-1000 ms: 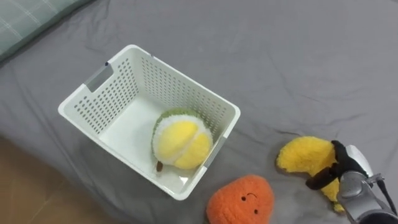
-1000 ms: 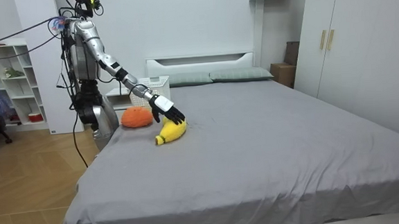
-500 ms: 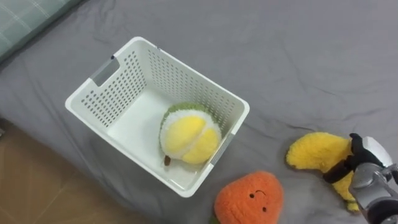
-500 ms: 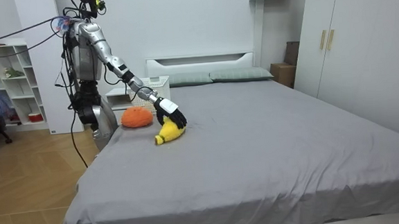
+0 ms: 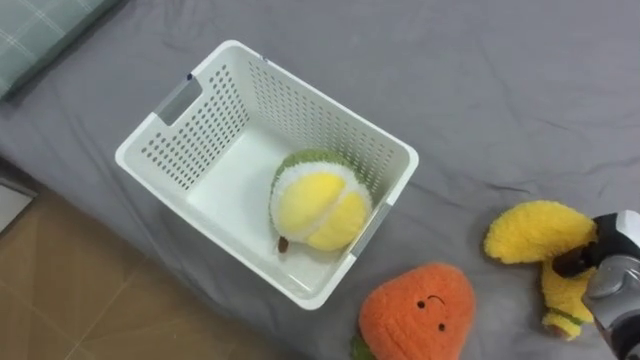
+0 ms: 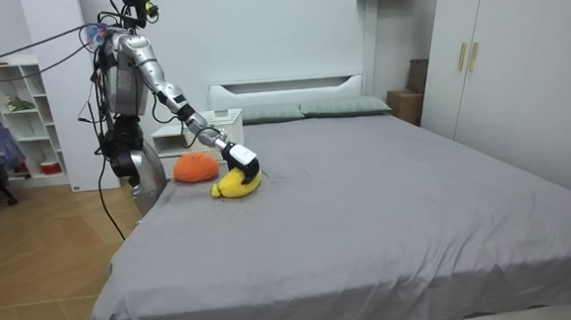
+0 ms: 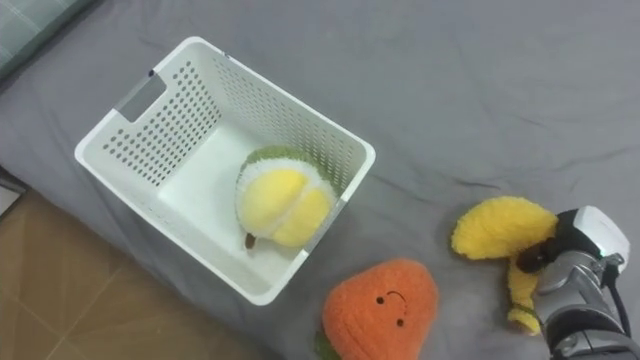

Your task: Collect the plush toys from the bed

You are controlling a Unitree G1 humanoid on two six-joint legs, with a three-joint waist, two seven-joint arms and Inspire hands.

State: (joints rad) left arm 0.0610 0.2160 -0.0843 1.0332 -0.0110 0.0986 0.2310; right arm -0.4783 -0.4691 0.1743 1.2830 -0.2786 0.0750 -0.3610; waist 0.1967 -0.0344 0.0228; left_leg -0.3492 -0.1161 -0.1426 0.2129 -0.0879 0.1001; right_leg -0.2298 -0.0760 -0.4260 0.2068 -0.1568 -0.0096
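Clutching a fuzzy, curved banana plush (image 7: 495,238) — right hand (image 7: 585,245).

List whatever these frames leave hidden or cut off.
orange toy: bottom cut by the lower edge, both eye views.
right hand: cut by the right edge in the left eye view; its palm side faces away.
banana: middle covered by that hand.
basket, room view: contents hidden by its wall.

Yellow banana plush (image 5: 530,235) and orange plush (image 5: 418,315) lying on bed (image 5: 480,80), durian plush (image 5: 320,205) inside basket (image 5: 190,150)
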